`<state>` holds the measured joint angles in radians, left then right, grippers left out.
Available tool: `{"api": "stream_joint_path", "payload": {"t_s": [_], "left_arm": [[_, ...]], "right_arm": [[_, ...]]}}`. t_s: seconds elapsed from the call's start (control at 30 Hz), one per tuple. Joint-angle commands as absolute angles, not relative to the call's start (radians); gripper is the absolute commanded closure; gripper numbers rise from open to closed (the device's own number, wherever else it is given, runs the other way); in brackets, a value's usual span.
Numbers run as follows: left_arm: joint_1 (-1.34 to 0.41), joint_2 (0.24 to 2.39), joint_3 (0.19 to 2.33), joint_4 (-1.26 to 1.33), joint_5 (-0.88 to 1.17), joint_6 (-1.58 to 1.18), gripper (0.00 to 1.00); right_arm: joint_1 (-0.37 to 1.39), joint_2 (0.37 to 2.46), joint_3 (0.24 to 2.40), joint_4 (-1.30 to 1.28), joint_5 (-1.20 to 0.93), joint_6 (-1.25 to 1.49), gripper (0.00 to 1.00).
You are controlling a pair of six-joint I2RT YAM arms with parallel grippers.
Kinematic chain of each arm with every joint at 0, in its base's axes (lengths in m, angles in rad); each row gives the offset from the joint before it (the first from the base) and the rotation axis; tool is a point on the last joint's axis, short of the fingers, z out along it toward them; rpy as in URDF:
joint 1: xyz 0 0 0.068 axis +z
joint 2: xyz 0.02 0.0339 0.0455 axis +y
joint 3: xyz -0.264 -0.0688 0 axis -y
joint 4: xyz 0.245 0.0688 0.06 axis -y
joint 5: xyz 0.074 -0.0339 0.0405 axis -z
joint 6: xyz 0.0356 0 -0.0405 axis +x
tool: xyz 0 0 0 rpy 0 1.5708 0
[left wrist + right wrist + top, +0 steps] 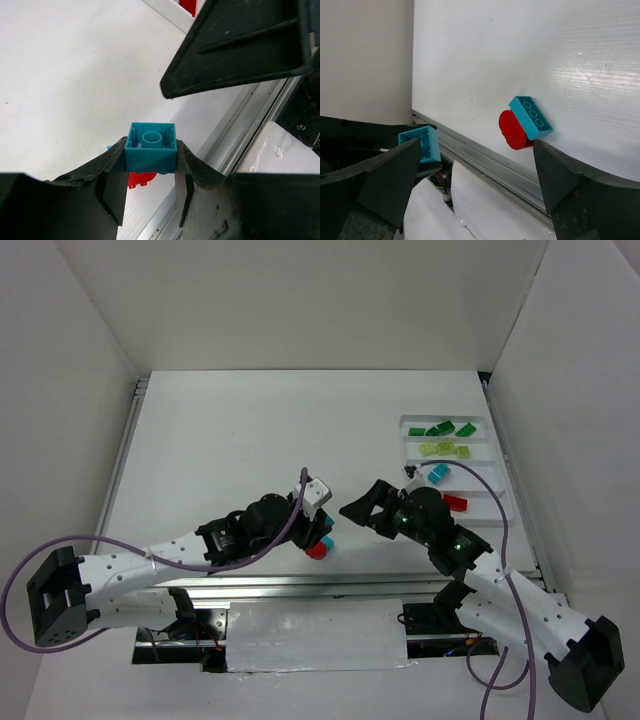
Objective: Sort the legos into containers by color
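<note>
Your left fingers (112,167) pinch the cyan lego (151,147); your empty, wide-open right fingers (565,180) stand just beside it, nearer the tray (403,435).

The cyan lego (150,150) hides most of a red lego (140,179).

You get bright, even, diffuse light from overhead in all three views. In the top view the white table (250,440) is close to blown out. The arms throw only soft, faint shadows on it at lower centre, and the white tray (410,448) at the right barely stands out. Small green lamps (402,523) glow on the right arm (500,585). In the left wrist view the cyan brick (150,147) at centre is sharp, while the left gripper (151,145) along the bottom edge goes dark and grainy. In the right wrist view the table shows a streaky sheen at upper right, and the right gripper (476,144) is near-black in the lower corners.
</note>
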<state>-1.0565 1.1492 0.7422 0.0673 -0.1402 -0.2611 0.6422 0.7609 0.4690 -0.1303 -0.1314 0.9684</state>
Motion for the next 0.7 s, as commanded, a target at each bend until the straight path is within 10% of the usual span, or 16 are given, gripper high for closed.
{"api": "stream_joint_path", "payload": {"t_s": [0.0,0.37,0.67], "left_arm": [[-1.057,1.114,0.745,0.115,-0.144,-0.258,1.00],[-1.052,0.996,0.724,0.264,0.262,-0.199,1.00],[-1.052,1.065,0.804,0.184,0.379,-0.133,1.00]], "right_arm": [[0.638,0.668,0.494,-0.130,-0.069,0.939,0.00],[0.603,0.774,0.437,0.348,-0.774,1.101,0.03],[0.638,0.749,0.486,0.298,-0.822,1.068,0.35]]}}
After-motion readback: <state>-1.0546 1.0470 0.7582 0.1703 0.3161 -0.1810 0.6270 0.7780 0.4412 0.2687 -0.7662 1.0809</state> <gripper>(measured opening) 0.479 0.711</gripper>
